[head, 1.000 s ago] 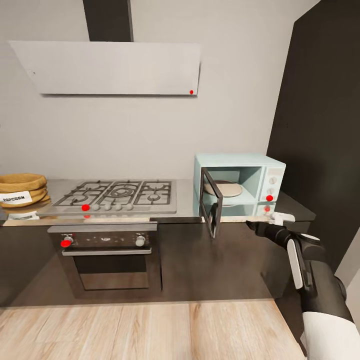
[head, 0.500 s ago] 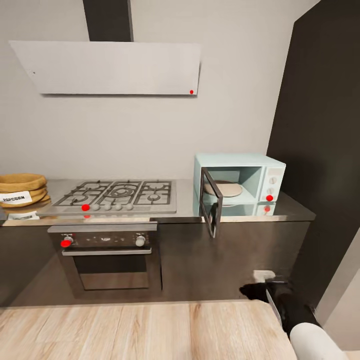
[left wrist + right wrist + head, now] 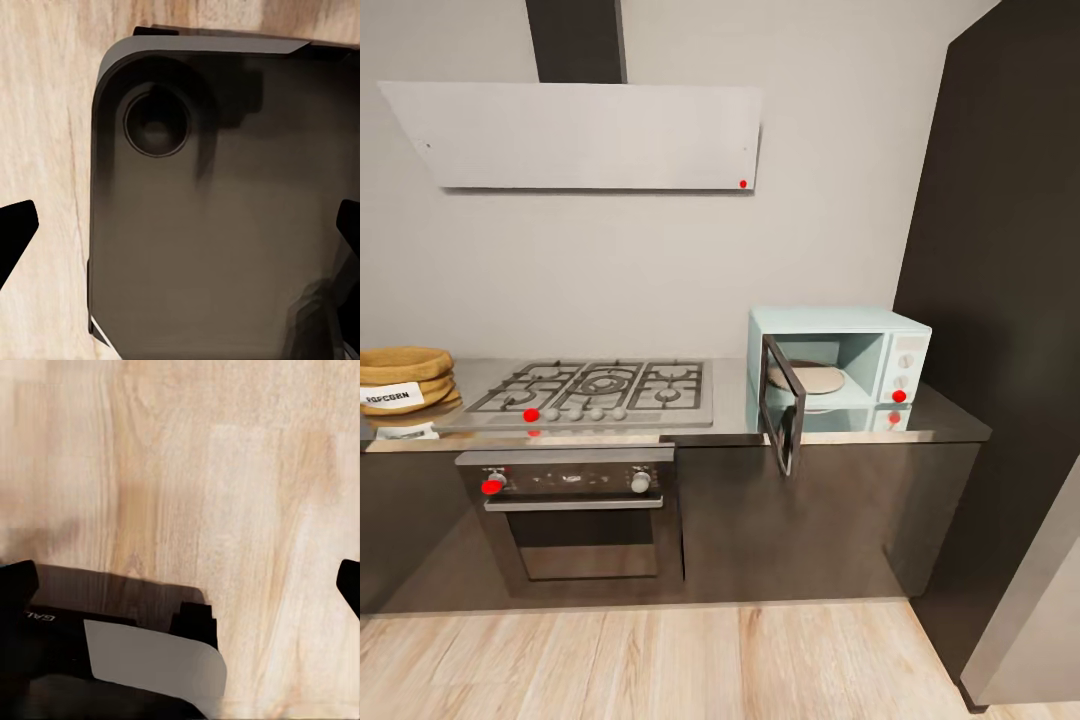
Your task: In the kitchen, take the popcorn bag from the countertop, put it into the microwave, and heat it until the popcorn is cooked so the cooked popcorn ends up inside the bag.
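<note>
- Bag (image 3: 402, 385): far left on the worktop (image 3: 730, 400), upright, white "POPCORN" label facing out, well apart from the microwave.
- Hob (image 3: 595, 390): sits in the worktop just right of the bag; oven (image 3: 575, 515) built in below it, hood (image 3: 575, 135) on the wall above.
- Microwave (image 3: 840, 362): right end of the worktop, against the wall. Door (image 3: 782, 405) swung open, hanging past the worktop edge. Round plate (image 3: 807, 378) visible inside; cavity otherwise bare.
- Tall dark cabinet (image 3: 1000, 300) right of the microwave.
- Left gripper (image 3: 180, 232): wide open, holding nothing; dark fingertips at the frame edges, pointed down over the robot's dark base (image 3: 217, 202) and wood floor (image 3: 45, 112).
- Right gripper (image 3: 184, 585): also wide open, empty; over wood floor (image 3: 225, 472) with a corner of the base (image 3: 112, 667) below.
</note>
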Motion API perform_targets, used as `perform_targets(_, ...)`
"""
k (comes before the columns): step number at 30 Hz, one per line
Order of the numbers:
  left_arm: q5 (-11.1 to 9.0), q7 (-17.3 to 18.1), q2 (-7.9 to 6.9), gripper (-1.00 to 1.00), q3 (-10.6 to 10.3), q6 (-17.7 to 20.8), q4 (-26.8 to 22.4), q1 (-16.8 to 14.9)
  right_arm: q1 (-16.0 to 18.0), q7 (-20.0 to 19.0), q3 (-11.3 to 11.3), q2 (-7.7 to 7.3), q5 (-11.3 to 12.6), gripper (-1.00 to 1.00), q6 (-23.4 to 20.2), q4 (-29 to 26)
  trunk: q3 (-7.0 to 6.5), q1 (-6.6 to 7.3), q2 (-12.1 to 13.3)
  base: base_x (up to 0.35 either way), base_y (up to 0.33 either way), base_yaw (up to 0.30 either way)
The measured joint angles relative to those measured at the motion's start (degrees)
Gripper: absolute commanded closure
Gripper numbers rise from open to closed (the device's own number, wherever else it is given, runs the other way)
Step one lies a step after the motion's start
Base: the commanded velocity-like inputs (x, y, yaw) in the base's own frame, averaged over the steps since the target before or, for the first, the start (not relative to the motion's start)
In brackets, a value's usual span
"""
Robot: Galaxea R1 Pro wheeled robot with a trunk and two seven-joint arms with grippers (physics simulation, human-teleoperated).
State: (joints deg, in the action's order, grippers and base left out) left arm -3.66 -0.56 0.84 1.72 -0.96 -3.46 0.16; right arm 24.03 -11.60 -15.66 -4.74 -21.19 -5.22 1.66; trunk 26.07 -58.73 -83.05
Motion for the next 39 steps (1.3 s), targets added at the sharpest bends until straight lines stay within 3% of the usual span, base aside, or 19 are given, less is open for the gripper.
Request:
perform_targets(3,0.0,0.0,0.01,-1.00,0.0,0.0,0.0,0.0,-4.6,0.2,0.0,0.46,0.0,-1.00,2.4,0.1,0.01,0.00,0.0,0.000,0.000,0.000)
perform_targets(7,0.0,0.0,0.02,-1.00,0.0,0.0,0.1,0.0,-7.8,0.6,0.0,0.65,0.1,-1.00,4.5,0.1,0.00,0.00,0.0,0.000,0.000,0.000)
perform_targets(11,0.0,0.0,-0.05,-1.00,0.0,0.0,0.0,0.0,-8.6,0.9,-0.1,0.71,0.4,-1.00,5.1,0.1,0.00,0.00,0.0,0.000,0.000,0.000)
perform_targets(13,-0.1,0.0,-0.07,-1.00,0.0,0.0,0.0,0.0,-9.5,5.3,-0.4,0.99,0.7,-1.00,5.0,0.2,0.00,0.00,0.0,0.000,0.000,0.006)
perform_targets(17,-0.1,0.0,-0.07,-1.00,0.0,0.0,0.0,0.0,-10.4,8.1,-0.5,1.02,0.8,-1.00,5.3,0.2,0.00,0.00,0.0,0.000,0.000,0.167)
perform_targets(26,-0.3,-0.1,-0.07,-1.00,0.1,0.0,0.0,0.0,-11.4,8.6,-0.5,1.34,0.6,-1.00,5.7,0.2,0.00,0.00,0.0,0.000,0.000,0.265)
perform_targets(32,-5.2,-0.1,-0.02,-1.00,0.0,0.0,0.1,0.0,-12.0,8.8,-0.4,2.26,0.4,-1.00,5.6,0.2,0.00,0.00,0.0,0.000,0.000,0.269)
perform_targets(39,-5.9,-0.1,0.01,-1.00,-0.1,0.0,0.1,0.0,-12.0,8.8,-0.4,2.25,0.4,-1.00,5.8,0.1,-0.08,0.00,0.0,0.000,0.000,0.269)
